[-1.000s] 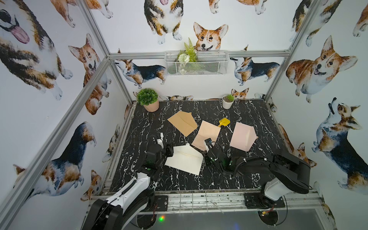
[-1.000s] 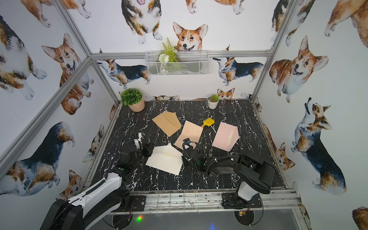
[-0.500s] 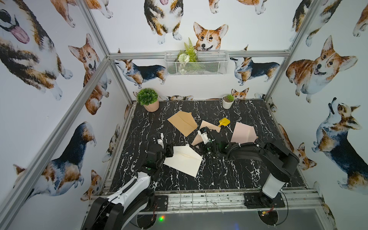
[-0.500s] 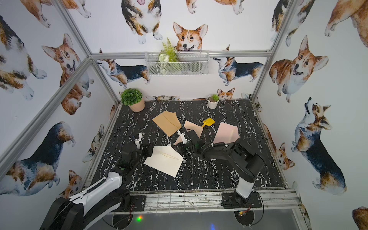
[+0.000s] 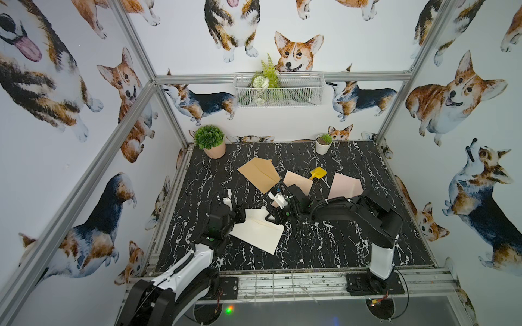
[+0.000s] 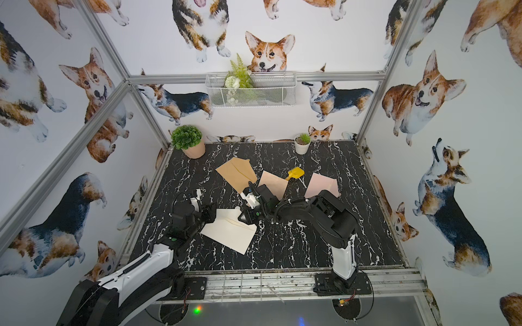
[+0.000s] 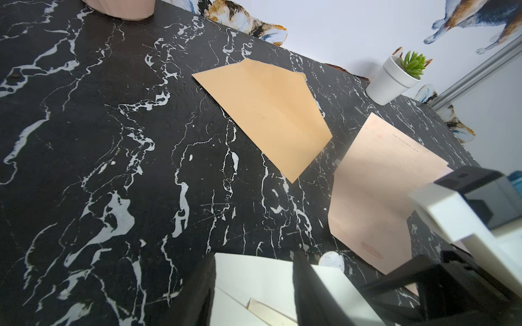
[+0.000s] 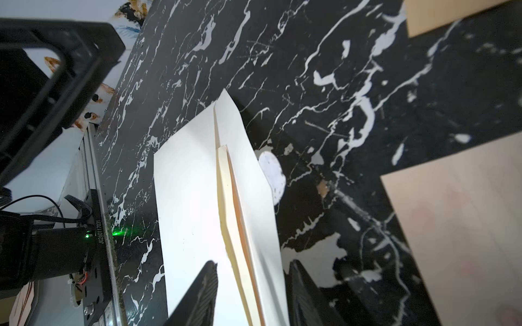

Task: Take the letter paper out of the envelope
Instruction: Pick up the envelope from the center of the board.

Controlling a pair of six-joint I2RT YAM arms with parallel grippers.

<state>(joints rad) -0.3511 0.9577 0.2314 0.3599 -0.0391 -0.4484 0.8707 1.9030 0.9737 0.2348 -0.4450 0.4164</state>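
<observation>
Envelope (image 5: 255, 230), right gripper (image 5: 270, 218) back alongside

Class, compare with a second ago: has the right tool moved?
Yes. The right tool has swung left, away from the yellow scoop, to the white envelope's open edge.

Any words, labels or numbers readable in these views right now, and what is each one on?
"J6260117031": white print running sideways on the black base plate in the right wrist view; the first characters are uncertain.
Pink paper: a faint printed line and a red oblong stamp, both too blurred to read.
Nothing else legible in any view.
</observation>
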